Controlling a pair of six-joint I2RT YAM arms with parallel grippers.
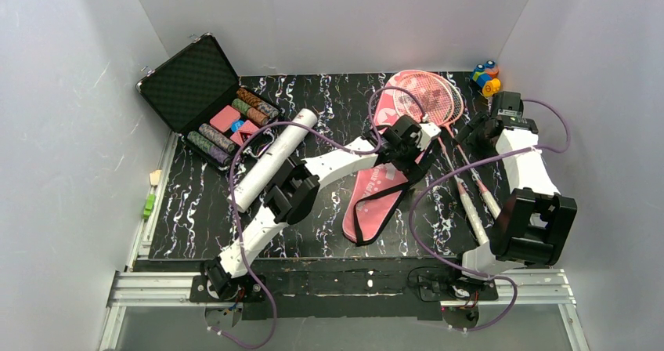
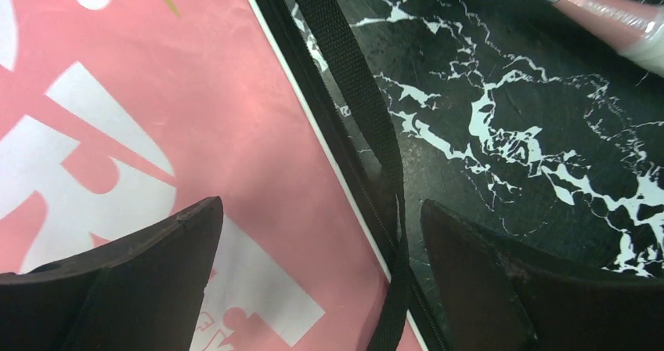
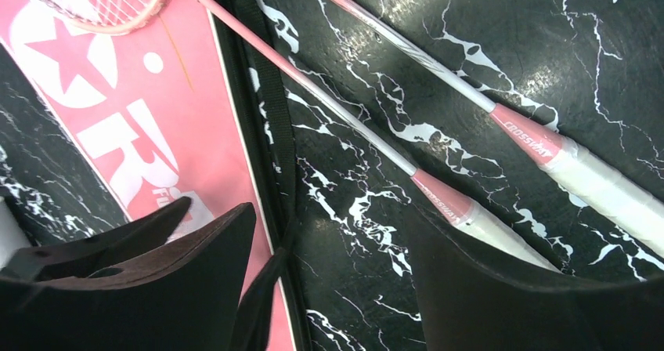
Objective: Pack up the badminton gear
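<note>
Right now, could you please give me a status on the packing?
Left gripper and right gripper open, empty. Pink cover flat, rackets partly on it, unpacked. Loose strap under left gripper.

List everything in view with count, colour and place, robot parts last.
rackets: two, pink with white handles, right of centre, heads on the cover's far end.
cover: one, pink with black strap, centre.
tube: one, white, left of centre.
case: one, black, open, far left, holding poker chips.
toy: one, multicoloured, far right corner.
small pieces: two, green and cream, left edge.
table: one, black, white-veined.
left gripper: one, black, open over the cover's edge.
right gripper: one, black, open near the racket handles.
</note>
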